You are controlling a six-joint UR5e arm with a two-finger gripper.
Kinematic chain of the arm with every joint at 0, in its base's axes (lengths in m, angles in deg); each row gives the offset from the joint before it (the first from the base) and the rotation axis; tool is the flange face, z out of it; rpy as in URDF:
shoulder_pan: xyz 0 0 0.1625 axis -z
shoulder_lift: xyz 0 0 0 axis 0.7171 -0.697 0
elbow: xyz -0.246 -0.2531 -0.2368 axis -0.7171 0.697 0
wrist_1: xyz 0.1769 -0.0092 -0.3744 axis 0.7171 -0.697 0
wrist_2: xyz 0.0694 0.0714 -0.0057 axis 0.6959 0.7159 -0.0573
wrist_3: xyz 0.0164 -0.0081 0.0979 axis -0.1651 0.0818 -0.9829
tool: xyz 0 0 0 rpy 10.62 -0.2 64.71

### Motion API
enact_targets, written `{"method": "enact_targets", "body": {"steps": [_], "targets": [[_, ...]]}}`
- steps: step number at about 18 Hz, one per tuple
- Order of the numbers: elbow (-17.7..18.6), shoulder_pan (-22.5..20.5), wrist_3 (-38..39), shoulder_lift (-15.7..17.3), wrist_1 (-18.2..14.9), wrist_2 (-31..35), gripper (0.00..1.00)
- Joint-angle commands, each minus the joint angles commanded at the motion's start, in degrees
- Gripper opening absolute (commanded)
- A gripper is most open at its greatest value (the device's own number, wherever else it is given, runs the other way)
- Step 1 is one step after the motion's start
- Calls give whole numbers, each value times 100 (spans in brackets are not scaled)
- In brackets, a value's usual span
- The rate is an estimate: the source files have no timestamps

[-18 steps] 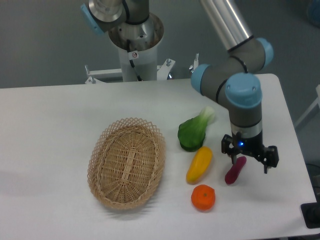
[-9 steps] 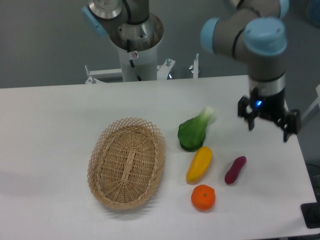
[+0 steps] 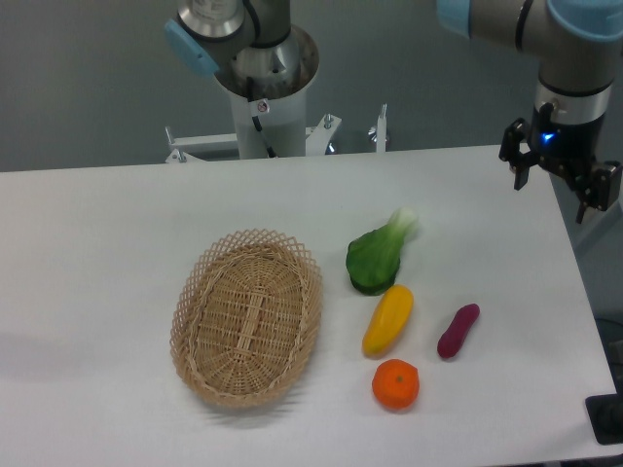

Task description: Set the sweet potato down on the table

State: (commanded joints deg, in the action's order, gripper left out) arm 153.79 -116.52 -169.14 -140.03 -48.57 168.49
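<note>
The sweet potato (image 3: 458, 331), a slim purple-magenta tuber, lies on the white table (image 3: 107, 253) at the right, just right of the yellow pepper (image 3: 387, 319). My gripper (image 3: 552, 188) hangs high above the table's right edge, far up and to the right of the sweet potato. Its fingers are spread apart and hold nothing.
A woven wicker basket (image 3: 247, 317) sits left of centre. A green leafy vegetable (image 3: 378, 255) lies above the yellow pepper, and a round orange fruit (image 3: 395, 383) sits below it. The robot base (image 3: 265, 78) stands at the back.
The gripper was down at the sweet potato a second ago; it has risen up and to the right. The sweet potato stays lying on the table.
</note>
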Motion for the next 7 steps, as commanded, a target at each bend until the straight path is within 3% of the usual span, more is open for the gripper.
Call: {"method": "enact_targets", "body": {"steps": [7], "targets": [[0,-9,88,0,44,-273,100]]}}
